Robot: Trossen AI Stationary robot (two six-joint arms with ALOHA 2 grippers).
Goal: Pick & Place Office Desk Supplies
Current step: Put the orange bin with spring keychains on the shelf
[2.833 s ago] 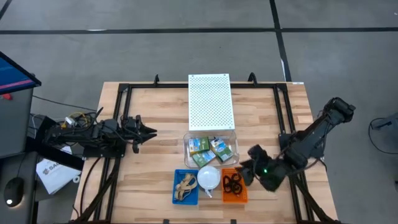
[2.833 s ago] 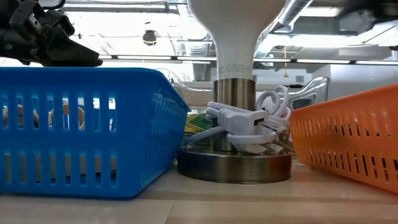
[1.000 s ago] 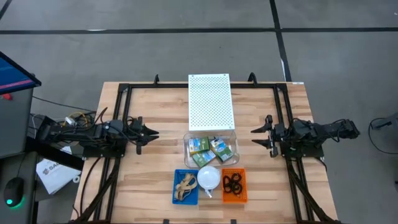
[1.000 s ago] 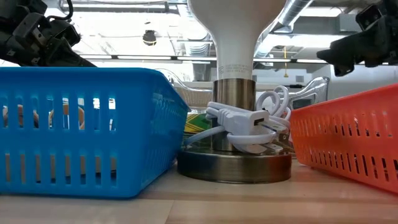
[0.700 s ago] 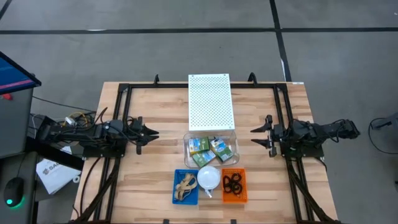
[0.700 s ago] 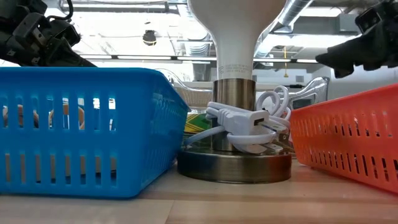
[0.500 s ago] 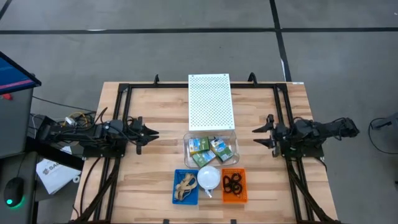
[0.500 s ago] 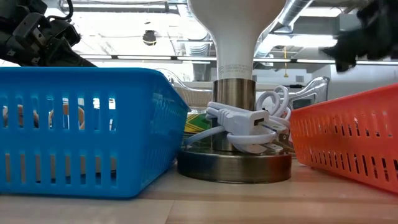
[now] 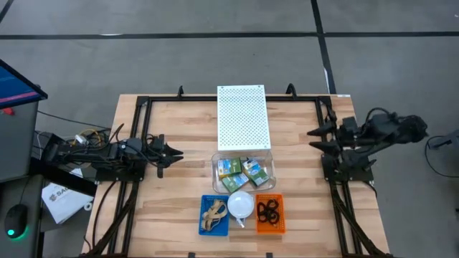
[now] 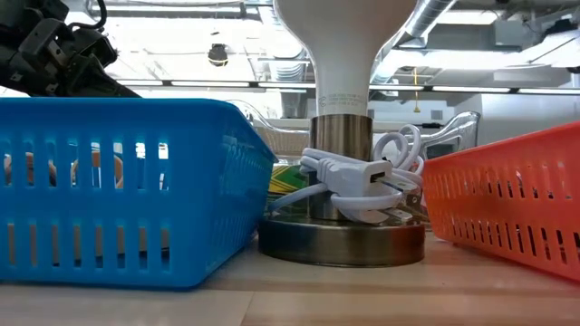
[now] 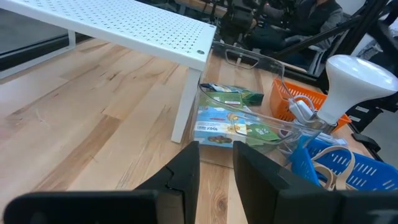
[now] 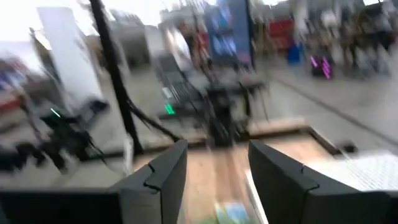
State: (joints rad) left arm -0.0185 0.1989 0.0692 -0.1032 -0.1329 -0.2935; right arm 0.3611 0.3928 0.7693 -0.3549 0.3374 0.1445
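Yellow-and-green crayon boxes [image 9: 244, 172] lie in a clear bin at the table's middle, also seen in the left wrist view [image 11: 233, 124]. Tan rubber bands [image 9: 214, 213] lie in a blue basket [image 10: 118, 181]. Black rings [image 9: 270, 212] lie in an orange basket [image 10: 507, 199]. My left gripper [image 9: 176, 153] hovers left of the bin, pointing at it, its fingers [image 11: 186, 171] a little apart with nothing between them. My right gripper [image 9: 315, 138] is raised at the table's right side, pointing left, open and empty [image 12: 217, 168].
A white perforated shelf [image 9: 242, 117] stands behind the bin toward the far edge. A white lamp [image 9: 240, 204] with a coiled cord [image 10: 358, 181] stands between the two baskets. Black frame rails [image 9: 140, 143] run along both sides of the table.
My right gripper has risen quickly from beside the bin and shifted toward the table's far right, leaving the low view. Its wrist view now looks level across the room. My left arm has lowered slightly.
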